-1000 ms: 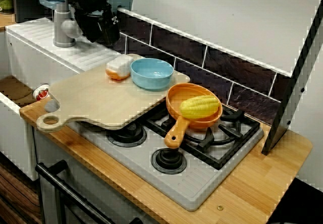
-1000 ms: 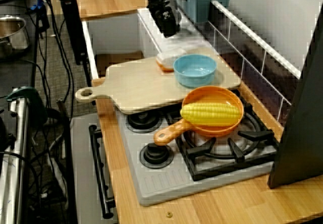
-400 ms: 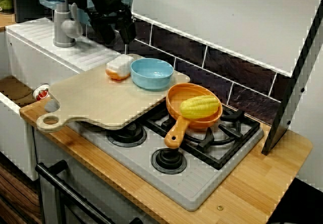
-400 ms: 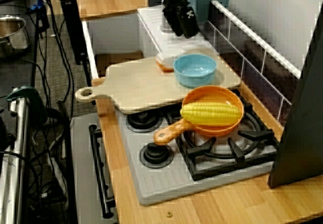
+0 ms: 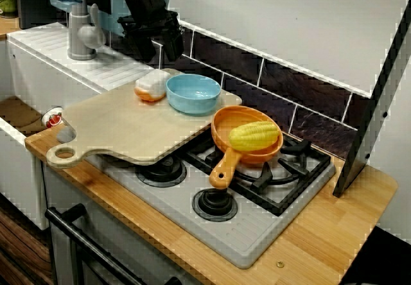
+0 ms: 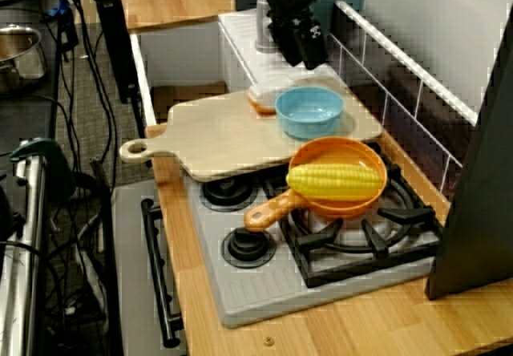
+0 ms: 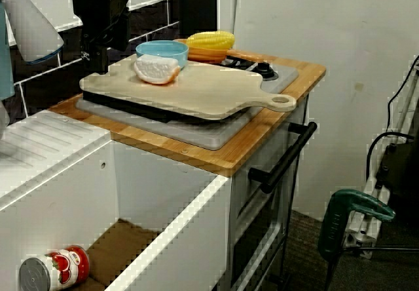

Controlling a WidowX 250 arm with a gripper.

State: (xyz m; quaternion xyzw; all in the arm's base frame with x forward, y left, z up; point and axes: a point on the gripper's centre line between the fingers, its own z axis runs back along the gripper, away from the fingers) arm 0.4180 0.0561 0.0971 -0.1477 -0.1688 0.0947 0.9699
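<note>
Seen hovering at upper left: gripper (image 5: 156,46), holding nothing, jaws seemingly parted though dark against the tiles. Just below, left of centre: white-and-orange food piece (image 5: 151,85) beside blue bowl (image 5: 192,93) on cutting board (image 5: 122,128).

Logged bowl (image 5: 192,94) and food piece (image 5: 151,85) on cutting board (image 5: 122,131) (itself overlapping stove (image 5: 257,227)), piece at 9 o'clock of bowl; pan (image 5: 226,126) on burner (image 5: 292,164) at 4 o'clock, corn (image 5: 254,135) in it.
</note>
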